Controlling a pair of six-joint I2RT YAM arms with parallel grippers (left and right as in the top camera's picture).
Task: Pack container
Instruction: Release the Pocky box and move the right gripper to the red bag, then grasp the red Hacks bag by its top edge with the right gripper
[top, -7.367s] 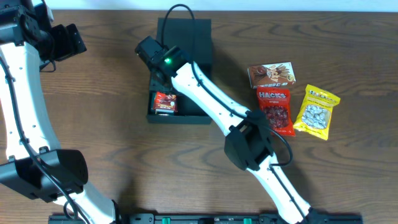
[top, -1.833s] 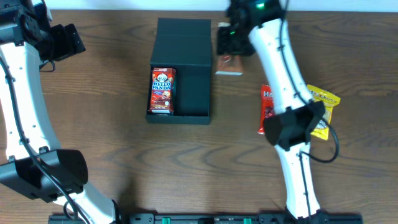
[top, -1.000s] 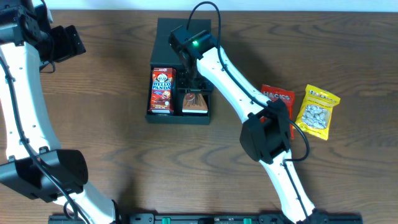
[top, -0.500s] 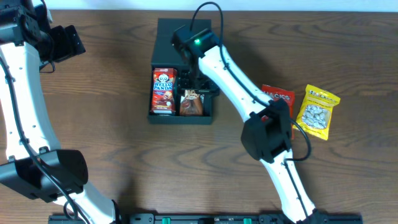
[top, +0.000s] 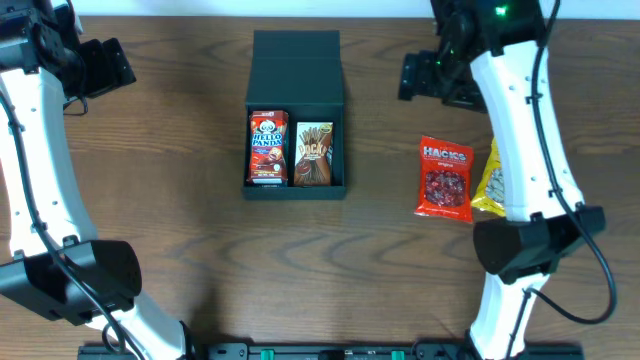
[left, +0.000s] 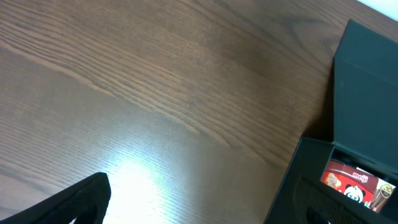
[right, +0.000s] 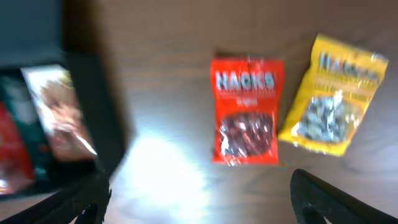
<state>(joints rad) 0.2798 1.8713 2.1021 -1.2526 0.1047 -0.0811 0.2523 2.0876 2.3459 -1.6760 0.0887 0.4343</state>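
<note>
The black container (top: 296, 60) lies open at the table's middle, lid flap flat behind it. Inside lie a red Hello Panda box (top: 267, 147) and a brown Pocky box (top: 316, 155) side by side. My right gripper (top: 432, 78) is open and empty, high above the table to the right of the container. Its wrist view shows the container's corner (right: 93, 112), the red Hacks packet (right: 246, 112) and the yellow packet (right: 334, 102). My left gripper (top: 98, 68) is open and empty at the far left; its view shows the container (left: 367, 118) at right.
The red Hacks packet (top: 445, 178) lies to the right of the container, and the yellow packet (top: 488, 180) beside it is partly hidden under my right arm. Bare wood table (top: 180, 240) surrounds them.
My right gripper let go of the brown Pocky box in the container and swung up and right, away from it. The left arm has not moved.
</note>
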